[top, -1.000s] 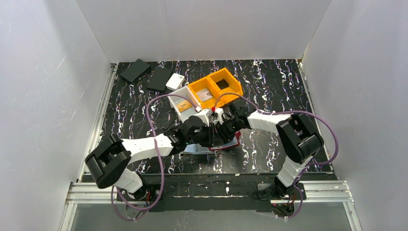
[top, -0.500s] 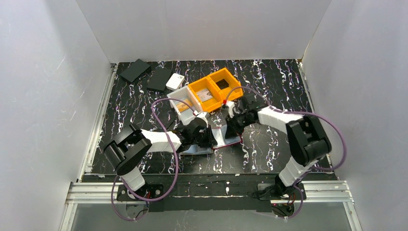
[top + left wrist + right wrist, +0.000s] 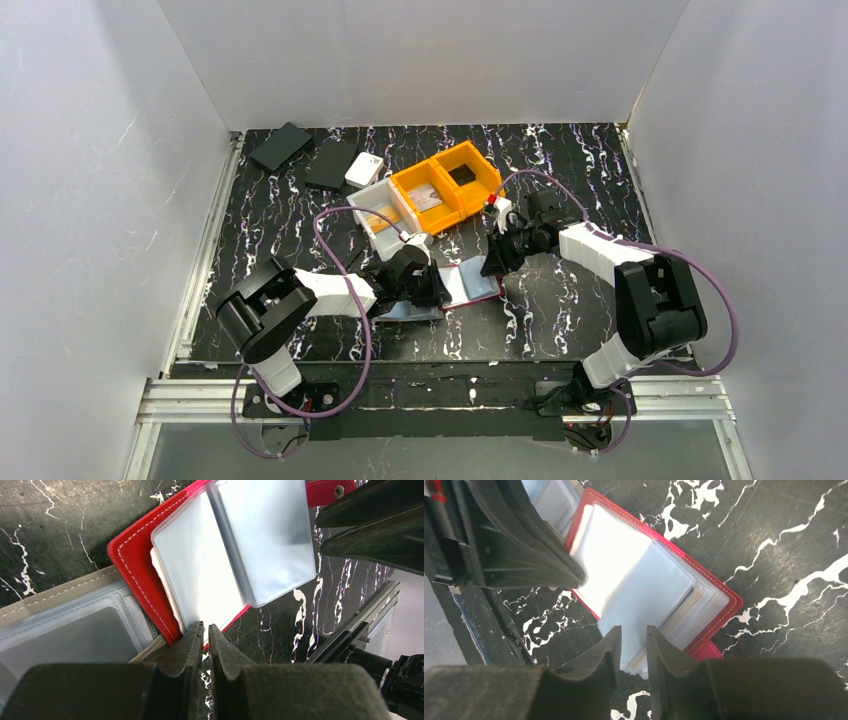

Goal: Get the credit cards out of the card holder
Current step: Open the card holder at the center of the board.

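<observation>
One card holder [image 3: 200, 565] edge hides under left hand [image 3: 205, 627].

Black, white-veined table [image 3: 570, 160] carrying: an open red card holder [image 3: 478, 285] near centre; a grey card holder [image 3: 405, 311] touching its left side; a white bin [image 3: 372, 190] and joined orange bins [image 3: 490, 172] beyond; two flat black items [image 3: 280, 146] and a small white box [image 3: 364, 170], far left.

Top camera: high behind arm bases, looking down on whole black marbled table [image 3: 560, 160]. Wrist cameras: close, angled down; all views share the open red card holder [image 3: 639, 585].
</observation>
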Controlling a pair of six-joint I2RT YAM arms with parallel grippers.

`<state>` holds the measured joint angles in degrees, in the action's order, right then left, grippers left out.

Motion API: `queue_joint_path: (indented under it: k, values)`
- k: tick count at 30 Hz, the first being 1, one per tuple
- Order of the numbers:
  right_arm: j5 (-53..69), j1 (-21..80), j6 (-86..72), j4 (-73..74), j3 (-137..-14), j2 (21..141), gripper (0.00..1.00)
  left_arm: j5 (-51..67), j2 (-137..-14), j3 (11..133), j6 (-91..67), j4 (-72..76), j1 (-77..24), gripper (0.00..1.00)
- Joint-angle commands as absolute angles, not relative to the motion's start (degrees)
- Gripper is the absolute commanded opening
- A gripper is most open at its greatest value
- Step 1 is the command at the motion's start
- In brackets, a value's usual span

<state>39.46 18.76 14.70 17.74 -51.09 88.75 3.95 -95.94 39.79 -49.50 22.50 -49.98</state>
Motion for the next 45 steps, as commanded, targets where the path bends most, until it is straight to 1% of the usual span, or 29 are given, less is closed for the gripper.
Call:
queue_joint_path:
  k: [1, 3, 19, 26, 36, 40, 42, 45]
  values:
    - [39.37, 18.72, 13.82, 18.37, -51.94, 89.76, 0.36, 3.90, -95.37, 38.56, -48.45, 20.13, -49.62, 0.09]
    - [38.78, 18.72, 13.74, 18.37, -51.94, 89.99, 0.38, 4.19, -95.45, 38.64, -48.51, 20.17, -49.58, 0.09]
    - [39.22, 18.89, 13.77, 19.41, -52.16, 91.74, 0.38, 4.92, -95.21, 38.65, -48.67, 20.30, -49.57, 0.09]
    - [45.32, 18.90, 13.75, 18.88, -51.59, 90.30, 0.36, 5.07, -95.00, 38.79, -48.64, 20.27, -49.57, 0.10]
    - [53.83, 19.09, 10.38, 16.72, -51.76, 94.10, 0.37, 6.15, -94.40, 39.03, -48.75, 20.56, -49.59, 0.10]
    - [54.58, 20.42, 9.54, 16.09, -51.92, 95.49, 0.37, 6.49, -94.30, 39.02, -48.80, 20.64, -49.61, 0.11]
    - [54.42, 20.96, 9.53, 16.08, -52.03, 95.99, 0.39, 6.59, -94.13, 39.09, -48.83, 20.69, -49.57, 0.11]
    - [54.05, 21.33, 9.61, 16.09, -52.03, 95.98, 0.48, 6.68, -93.59, 39.05, -48.84, 20.81, -49.61, 0.11]
